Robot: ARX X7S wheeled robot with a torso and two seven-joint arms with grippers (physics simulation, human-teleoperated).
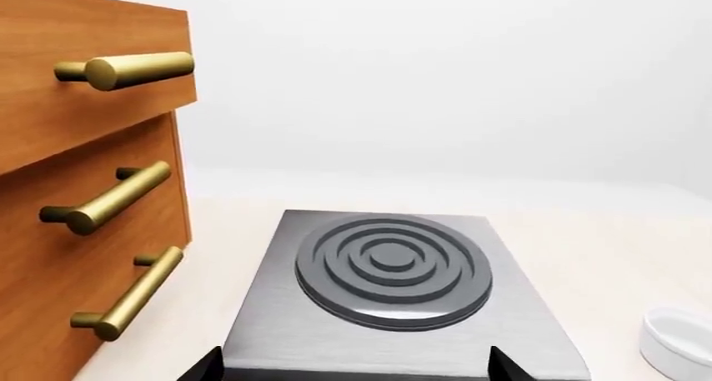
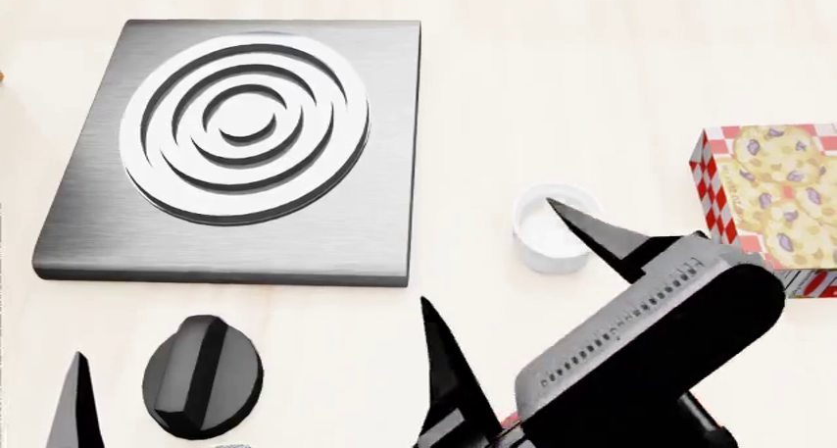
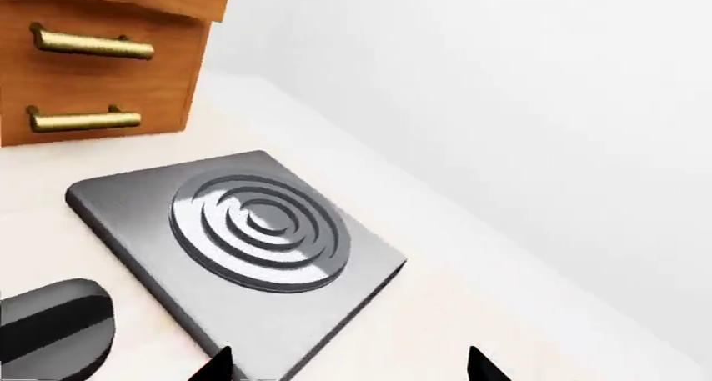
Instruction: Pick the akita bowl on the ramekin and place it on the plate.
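Observation:
The ramekin [image 2: 536,240] is a small white cup on the counter to the right of the stove plate, with nothing on it. It also shows at the edge of the left wrist view as the ramekin [image 1: 679,341]. The akita bowl is out of view, and only a bit of the plate's red rim shows at the bottom of the head view. My right gripper [image 3: 350,368] is open and empty. In the head view one of its dark fingers [image 2: 595,237] reaches over the ramekin's near right rim. My left gripper [image 1: 356,366] is open and empty, facing the stove plate.
A grey stove plate [image 2: 249,134] with ringed burner lies at the left, a black knob [image 2: 203,374] in front of it. A red-checked cookie box [image 2: 771,193] sits at the right edge. Wooden drawers [image 1: 78,198] with brass handles stand left of the stove.

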